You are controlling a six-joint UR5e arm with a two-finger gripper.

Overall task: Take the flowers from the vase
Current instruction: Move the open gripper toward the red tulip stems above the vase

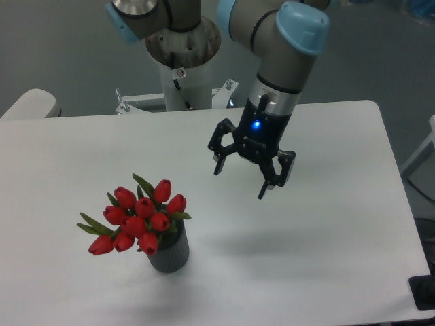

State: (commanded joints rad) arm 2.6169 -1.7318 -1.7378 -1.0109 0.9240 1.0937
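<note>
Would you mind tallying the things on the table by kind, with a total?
Bunch of flowers: 1
Vase: 1
Total: 2, both on the table. The gripper hangs above it, jaws open and empty.

Lighting's pretty even and soft, coming from overhead – the white table [326,272] looks a bit washed out but no harsh glare. Only faint blurry shadows under the gripper [239,180] and vase [170,255] – slightly grainy, low-res overall.
</note>
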